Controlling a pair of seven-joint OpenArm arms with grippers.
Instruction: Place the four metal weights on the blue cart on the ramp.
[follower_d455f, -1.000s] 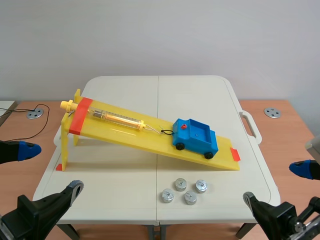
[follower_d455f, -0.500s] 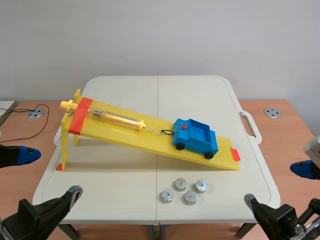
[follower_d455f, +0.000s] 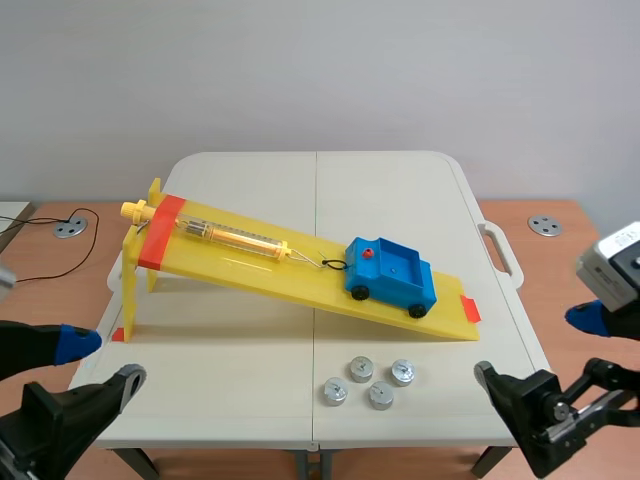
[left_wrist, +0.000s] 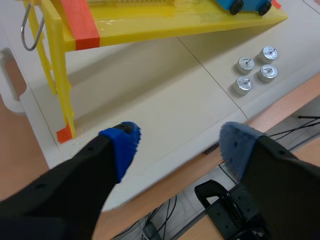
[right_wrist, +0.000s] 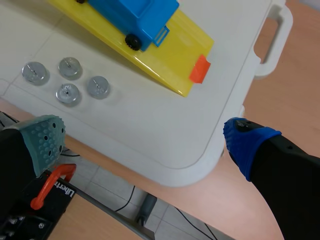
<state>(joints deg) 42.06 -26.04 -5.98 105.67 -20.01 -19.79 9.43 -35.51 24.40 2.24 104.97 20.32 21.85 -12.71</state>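
Observation:
Four round metal weights (follower_d455f: 368, 382) lie in a cluster on the white table (follower_d455f: 250, 370), just in front of the low end of the yellow ramp (follower_d455f: 300, 275). The blue cart (follower_d455f: 390, 272) rests on the ramp near its low end, with a string tying it to a spring scale. My left gripper (follower_d455f: 100, 362) hovers partly closed over the table's front left edge. In the left wrist view that gripper (left_wrist: 180, 145) holds nothing, and the weights (left_wrist: 256, 69) lie well ahead of it. My right gripper (follower_d455f: 540, 348) is open at the front right corner. In the right wrist view the weights (right_wrist: 67, 80) are ahead of its grey-green pad (right_wrist: 45, 135).
The ramp's tall end stands on thin yellow legs (follower_d455f: 130, 290) at the left. A spring scale (follower_d455f: 225, 236) lies along the upper ramp. The table has a carry handle (follower_d455f: 503, 250) on its right side. Brown desks flank it, each with a round metal cap (follower_d455f: 545, 225).
My left gripper's fingers have come closer together, and the arm has shifted toward the table's front edge. My right gripper has moved inward a little.

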